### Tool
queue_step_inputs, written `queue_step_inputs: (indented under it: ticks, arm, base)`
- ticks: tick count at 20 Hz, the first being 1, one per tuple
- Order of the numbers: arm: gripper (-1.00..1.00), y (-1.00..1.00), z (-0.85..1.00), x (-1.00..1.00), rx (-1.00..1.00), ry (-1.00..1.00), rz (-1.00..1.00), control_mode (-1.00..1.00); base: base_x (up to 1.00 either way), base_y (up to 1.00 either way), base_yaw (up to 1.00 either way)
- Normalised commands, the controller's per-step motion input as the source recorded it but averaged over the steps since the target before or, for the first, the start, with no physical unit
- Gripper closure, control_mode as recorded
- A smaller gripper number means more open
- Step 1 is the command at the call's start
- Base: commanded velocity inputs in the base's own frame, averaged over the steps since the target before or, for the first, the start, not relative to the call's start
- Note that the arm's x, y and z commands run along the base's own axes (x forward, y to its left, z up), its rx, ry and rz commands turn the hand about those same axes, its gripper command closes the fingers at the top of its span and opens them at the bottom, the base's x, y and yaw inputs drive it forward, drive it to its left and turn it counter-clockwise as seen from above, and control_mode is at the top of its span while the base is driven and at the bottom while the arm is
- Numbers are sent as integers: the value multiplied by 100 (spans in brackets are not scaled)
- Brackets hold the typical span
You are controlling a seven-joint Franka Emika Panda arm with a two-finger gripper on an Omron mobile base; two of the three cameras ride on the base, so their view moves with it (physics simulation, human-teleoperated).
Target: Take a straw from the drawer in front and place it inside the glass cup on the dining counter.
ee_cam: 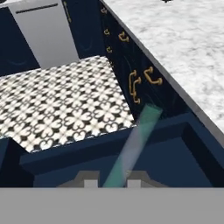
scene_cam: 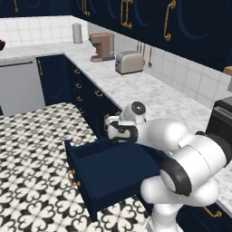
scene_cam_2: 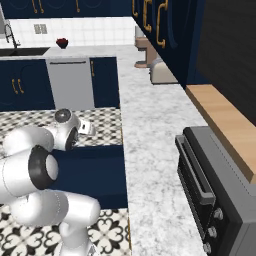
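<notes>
Straw [ee_cam: 133,146] pinched between nearly closed end effector [ee_cam: 112,183] fingertips, above open drawer [ee_cam: 166,148]

The white arm [scene_cam_2: 45,170] bends over the open navy drawer [scene_cam_2: 100,175] beside the marbled worktop [scene_cam_2: 150,150]. A dark toaster oven [scene_cam_2: 220,190] sits on the worktop at right under a wooden shelf [scene_cam_2: 225,120]. Patterned floor tiles [scene_cam_2: 105,120] lie beyond the drawer.

two base cameras look forward and down from behind the arm, left and right, sharing the open drawer [scene_cam: 108,174] below the gripper [ee_cam: 109,181], while the hand camera peers close along the gripper into that drawer.
</notes>
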Motion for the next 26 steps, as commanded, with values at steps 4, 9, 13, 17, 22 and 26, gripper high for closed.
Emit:
queue_step_inputs:
  ticks: [4, 9, 13, 17, 22, 26]
  arm:
    - [100, -7, 100, 0, -7, 27, 0, -100]
    - [100, -7, 100, -4, 0, 35, 0, -100]
    - [100, -4, 24, -33, -8, 6, 0, -100]
    - [100, -7, -8, -34, -19, -5, -1, -100]
    - [100, -21, -28, -21, -4, -4, 0, -100]
    - [100, -24, -30, 0, 4, 0, 0, -100]
  base:
    - [0, 0, 0]
    - [0, 0, 0]
    - [0, 0, 0]
    - [0, 0, 0]
    - [0, 0, 0]
    - [0, 0, 0]
